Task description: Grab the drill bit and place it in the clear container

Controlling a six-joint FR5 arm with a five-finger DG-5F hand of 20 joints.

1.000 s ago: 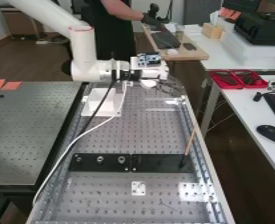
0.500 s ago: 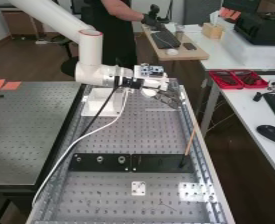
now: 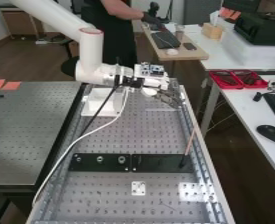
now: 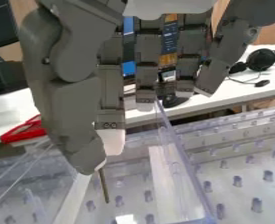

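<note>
In the high view, we had the hand near one o'clock on the bench, with the white stand near eleven. We pinched the drill bit in its fingertips, pointing down over the clear container.

Brown floor; white desk at right, wood-topped desk behind; perforated table at left.

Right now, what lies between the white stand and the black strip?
Bench top, with a white cable and a black cable over it, in the high view.
</note>
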